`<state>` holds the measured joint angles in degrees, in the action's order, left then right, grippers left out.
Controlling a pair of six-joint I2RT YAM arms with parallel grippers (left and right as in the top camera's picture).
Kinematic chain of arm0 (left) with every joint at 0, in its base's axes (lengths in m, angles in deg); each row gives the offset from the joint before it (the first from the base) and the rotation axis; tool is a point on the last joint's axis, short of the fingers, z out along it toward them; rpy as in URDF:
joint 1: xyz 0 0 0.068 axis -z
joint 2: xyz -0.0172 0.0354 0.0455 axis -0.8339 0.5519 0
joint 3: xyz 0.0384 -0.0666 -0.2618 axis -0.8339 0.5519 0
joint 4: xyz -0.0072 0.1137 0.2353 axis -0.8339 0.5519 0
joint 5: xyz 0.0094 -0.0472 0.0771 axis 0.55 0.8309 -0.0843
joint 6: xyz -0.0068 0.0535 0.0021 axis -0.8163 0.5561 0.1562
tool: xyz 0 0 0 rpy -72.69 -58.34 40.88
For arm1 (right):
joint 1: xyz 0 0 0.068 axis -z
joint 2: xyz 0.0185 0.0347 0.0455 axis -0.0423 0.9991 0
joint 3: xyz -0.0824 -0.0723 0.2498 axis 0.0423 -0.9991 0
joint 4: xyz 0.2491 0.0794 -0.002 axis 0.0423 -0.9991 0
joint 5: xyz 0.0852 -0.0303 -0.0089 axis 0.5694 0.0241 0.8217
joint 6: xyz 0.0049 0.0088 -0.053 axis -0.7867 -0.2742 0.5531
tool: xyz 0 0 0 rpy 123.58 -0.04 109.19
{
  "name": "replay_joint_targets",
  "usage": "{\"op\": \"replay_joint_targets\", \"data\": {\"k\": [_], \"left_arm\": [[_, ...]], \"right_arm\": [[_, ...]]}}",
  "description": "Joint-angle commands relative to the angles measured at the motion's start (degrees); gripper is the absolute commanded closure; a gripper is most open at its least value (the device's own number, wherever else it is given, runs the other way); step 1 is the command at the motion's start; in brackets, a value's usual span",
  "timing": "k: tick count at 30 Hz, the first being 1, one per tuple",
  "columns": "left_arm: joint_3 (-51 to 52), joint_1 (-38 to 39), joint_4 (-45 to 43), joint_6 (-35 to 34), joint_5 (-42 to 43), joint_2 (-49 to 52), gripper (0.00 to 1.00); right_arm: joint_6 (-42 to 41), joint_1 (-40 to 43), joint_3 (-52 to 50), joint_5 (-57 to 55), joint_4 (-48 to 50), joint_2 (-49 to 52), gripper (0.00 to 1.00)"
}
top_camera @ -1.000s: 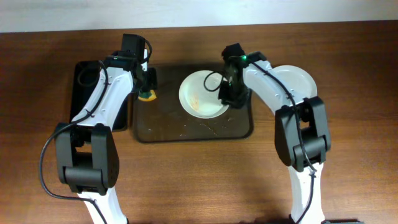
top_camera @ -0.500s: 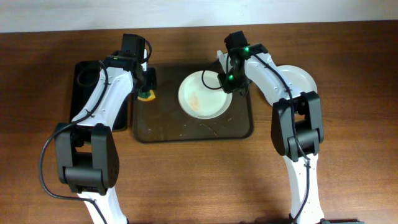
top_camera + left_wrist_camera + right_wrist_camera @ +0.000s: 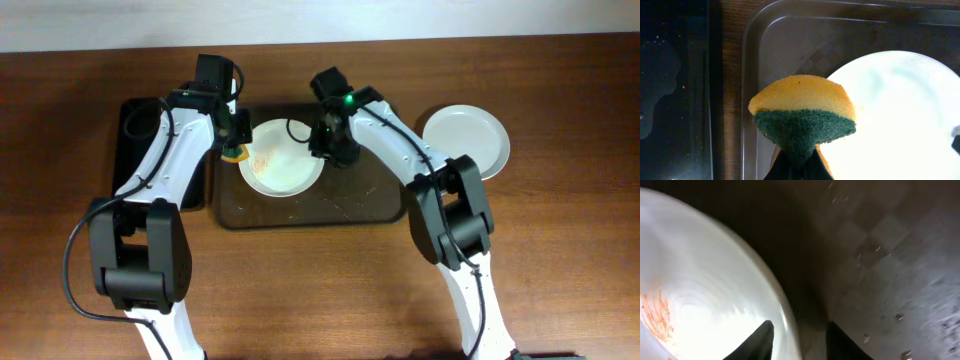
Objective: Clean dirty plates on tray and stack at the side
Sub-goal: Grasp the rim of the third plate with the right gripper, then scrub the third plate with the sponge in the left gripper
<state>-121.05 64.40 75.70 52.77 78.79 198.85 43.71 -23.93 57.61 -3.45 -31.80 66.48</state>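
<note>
Wood-grain table [image 3: 560, 260] carries the glossy brown tray [image 3: 385, 205] at centre, with a black tray [image 3: 135, 150] just beside it on the left. One white plate [image 3: 283, 160] lies on the tray's left half, an orange smear [image 3: 262, 160] near its left edge. The left gripper [image 3: 238, 142] is clenched on a sponge [image 3: 802, 107] — yellow with a green face — held at the plate's left rim; whether it touches, I cannot tell. The right gripper [image 3: 797, 341] straddles the plate's right rim, one finger over the plate, one outside it. A second plate [image 3: 466, 140] — white, no smear visible — rests on the table just right of the tray.
</note>
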Motion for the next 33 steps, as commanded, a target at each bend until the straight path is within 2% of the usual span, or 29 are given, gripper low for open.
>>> {"op": "replay_joint_targets", "data": {"k": [1,4,5,7,8,10,12,19,21,23,24,27,28,31,33], "left_arm": [[0.0,-0.2,-1.1,-0.5,-0.6,-1.9,1.0],[2.0,-0.2,-3.0,-0.5,-0.6,-1.9,1.0],[2.1,-0.2,-3.4,-0.2,-0.3,-1.8,1.0],[2.1,0.3,-4.3,6.4,1.4,-1.8,1.0],[2.1,0.5,-4.3,6.5,1.6,-1.8,1.0],[2.1,0.6,-6.0,12.7,10.0,-0.8,1.0],[2.1,0.6,-7.1,16.2,14.1,2.1,1.0],[2.1,4.1,-6.1,20.4,15.0,10.4,1.0],[2.1,5.3,-5.0,26.3,20.0,10.4,1.0],[2.1,5.6,-8.3,26.7,20.4,10.4,1.0],[2.1,5.5,-12.2,26.5,19.9,10.4,1.0],[2.1,5.5,-22.4,24.1,6.7,11.5,1.0],[2.1,5.6,-23.4,24.1,4.6,12.5,1.0],[2.1,5.6,-18.3,20.2,-2.4,16.8,1.0],[1.6,4.7,-12.6,20.3,-2.3,16.6,1.0]], "right_arm": [[4.5,0.1,0.1,1.4,0.1,0.7,0.72],[6.1,0.1,0.1,1.9,-0.8,1.4,0.96],[8.0,0.1,0.1,3.6,-0.8,1.4,0.96],[8.0,0.3,0.1,4.4,-0.9,1.4,0.96],[8.5,0.5,0.1,5.2,-0.9,1.4,0.96],[11.6,0.9,0.1,7.3,-0.7,1.4,0.96],[11.6,1.7,0.1,7.3,-0.6,1.4,0.96],[11.6,2.8,0.1,7.3,-0.7,1.4,0.96],[11.6,2.8,0.1,7.3,-0.7,1.4,0.96],[12.6,2.8,0.1,7.6,-0.8,1.4,0.96],[12.7,2.7,0.1,7.8,-0.8,1.4,0.96],[12.7,2.8,0.1,8.0,-0.8,1.4,0.96],[12.7,2.8,0.1,8.0,-0.8,1.4,0.96],[12.7,2.8,0.1,7.9,-0.8,1.4,0.96],[12.7,2.8,0.1,7.9,-0.7,1.4,0.96]]}}
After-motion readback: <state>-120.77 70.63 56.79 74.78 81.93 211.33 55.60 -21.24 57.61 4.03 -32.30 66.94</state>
